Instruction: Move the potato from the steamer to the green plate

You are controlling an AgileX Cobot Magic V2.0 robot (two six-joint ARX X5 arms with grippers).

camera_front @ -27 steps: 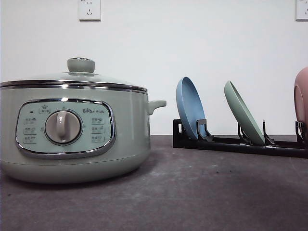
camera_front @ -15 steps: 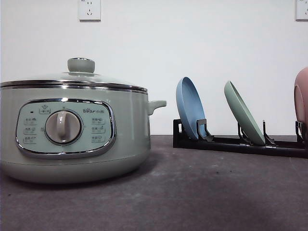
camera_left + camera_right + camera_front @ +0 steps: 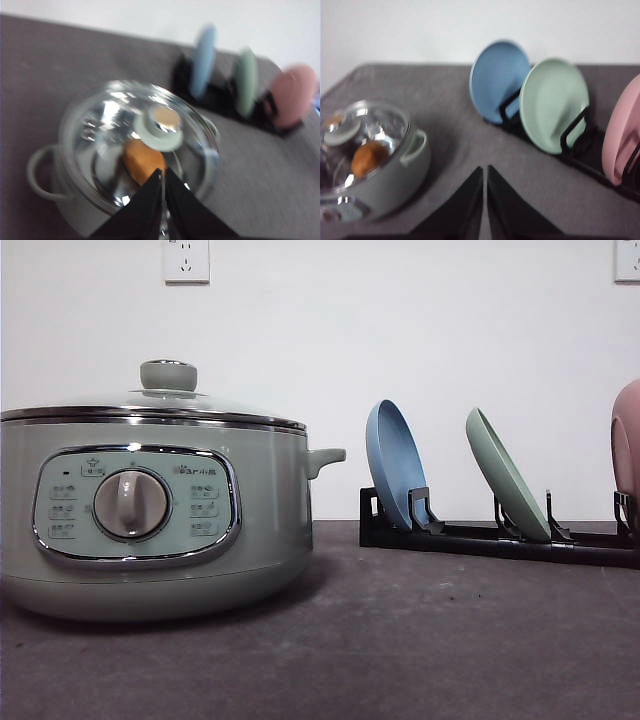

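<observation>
Glass lid [image 3: 140,145] covers potato [image 3: 144,159] w/in steamer [image 3: 150,510].

Nothing has visibly shifted; the steamer [image 3: 150,510] sits exactly as before.

Potato under glass, green plate racked on edge.
The steamer [image 3: 150,510], a big round sage-green pot with chrome-rimmed panel, central dial and side handle, sits on the desk with its knobbed glass lid on. Through the lid there's the potato [image 3: 142,160], orange-brown and lumpy, lying inside. Well apart to the right, the green plate [image 3: 507,476], pale mint, shallow and matte, stands tilted on its rim in a black rack.
</observation>
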